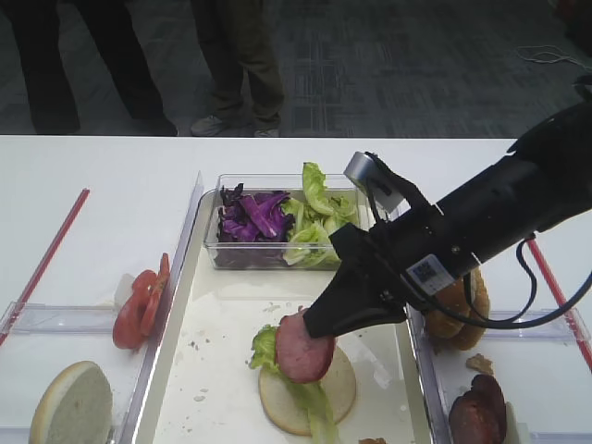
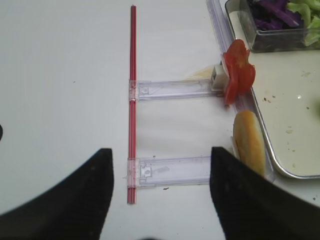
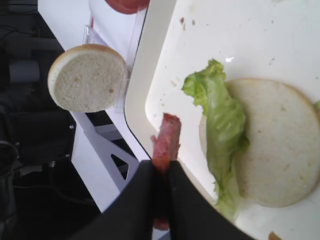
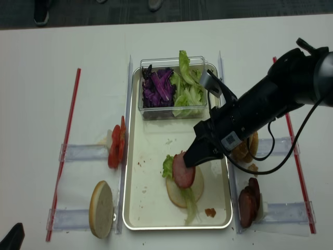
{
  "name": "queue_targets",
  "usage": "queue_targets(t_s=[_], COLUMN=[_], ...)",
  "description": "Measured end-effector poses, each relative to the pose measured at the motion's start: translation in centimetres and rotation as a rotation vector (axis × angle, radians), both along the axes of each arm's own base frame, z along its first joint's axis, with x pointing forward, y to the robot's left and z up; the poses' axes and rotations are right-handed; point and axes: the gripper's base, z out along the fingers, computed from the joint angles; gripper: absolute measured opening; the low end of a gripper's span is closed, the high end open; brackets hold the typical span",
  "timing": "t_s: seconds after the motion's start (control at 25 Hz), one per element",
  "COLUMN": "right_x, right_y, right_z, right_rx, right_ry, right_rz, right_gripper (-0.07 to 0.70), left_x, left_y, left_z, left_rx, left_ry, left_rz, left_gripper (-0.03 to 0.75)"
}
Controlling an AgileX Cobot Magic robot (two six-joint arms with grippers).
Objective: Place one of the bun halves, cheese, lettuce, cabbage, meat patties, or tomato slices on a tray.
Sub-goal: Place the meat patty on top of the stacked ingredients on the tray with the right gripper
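The patty point(image 1: 304, 348) hangs on edge in our right tool point(image 1: 319, 324), pinched tight between the closed jaws, just above the bun half point(image 1: 308, 392) that lies cut face up on the tray point(image 1: 231, 314) with a strip of lettuce point(image 1: 310, 400) draped across it. We judge that we are mid-placement: the patty is carried over the stack but not yet set down. In the right wrist view it stands upright over the tray's near rim, beside the lettuce and not flat over the bun. The next move, as we see it, calls for tipping the patty level, lowering it onto the lettuce and bun, then parting the jaws and lifting straight up.

Our left tool point(image 2: 160, 165) waits over the bare bench point(image 2: 65, 75) with its jaws wide apart and nothing between them, well clear of the tray.

For room, we have open tray floor to the left of the bun and between the bun and the clear tub point(image 1: 277, 254) of cabbage point(image 1: 252, 217) and more lettuce at the far end. The raised rim runs close on the right, where the arm crosses it. Beyond the rim on the left stand tomato slices point(image 1: 139, 305) and a second bun half point(image 1: 72, 404) in their holders; on the right, more patties point(image 1: 479, 412) and buns point(image 1: 458, 310). We should keep the descent short and vertical so the wrist does not brush the tub or rim.
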Motion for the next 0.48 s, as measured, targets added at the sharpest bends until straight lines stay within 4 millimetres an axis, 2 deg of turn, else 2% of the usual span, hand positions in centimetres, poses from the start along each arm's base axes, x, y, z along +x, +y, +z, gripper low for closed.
queue_targets(t_s=[0.32,0.48], right_x=[0.2,0.3], right_y=[0.0,0.1], right_z=[-0.2,-1.3], right_rx=[-0.011,-0.011], right_ry=[-0.025,0.02], right_rz=[-0.006,-0.009], right_gripper=[0.108,0.108], left_x=[0.0,0.0], left_y=[0.0,0.0], left_z=[0.0,0.0], left_rx=[0.0,0.0], left_ry=[0.0,0.0], left_rz=[0.0,0.0], left_gripper=[0.4,0.4])
